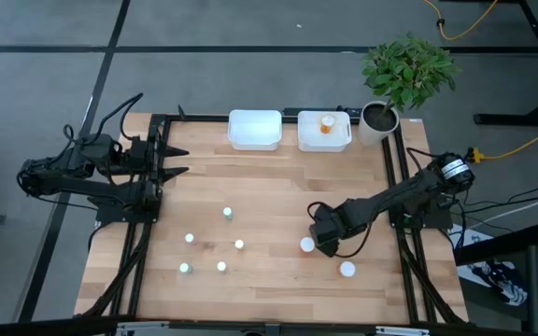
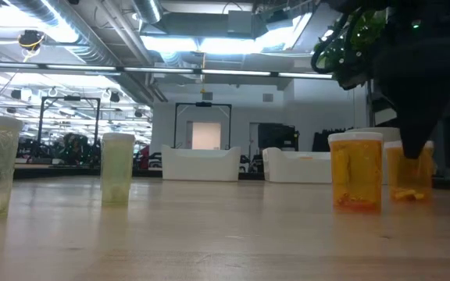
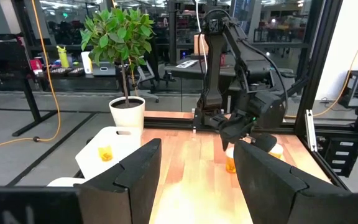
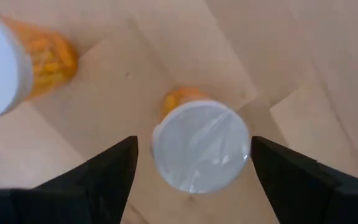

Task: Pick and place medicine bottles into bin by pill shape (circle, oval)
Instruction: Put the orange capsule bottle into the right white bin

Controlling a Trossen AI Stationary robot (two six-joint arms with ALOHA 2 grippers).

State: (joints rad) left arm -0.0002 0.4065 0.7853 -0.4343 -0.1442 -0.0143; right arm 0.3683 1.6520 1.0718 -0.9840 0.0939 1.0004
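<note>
Two orange bottles with white caps stand upright on the wooden table at the right: one under my right gripper, one nearer the front edge. A third orange bottle lies in the right white bin. Several tiny pale vials stand left of centre. My right gripper is open and points down. Its fingers stand on either side of the first bottle's white cap with a gap on each side. My left gripper is open and empty at the table's left edge.
A second white bin stands left of the first at the table's far edge. A potted plant stands at the far right corner. In the low view, two vials stand at the left and both orange bottles at the right.
</note>
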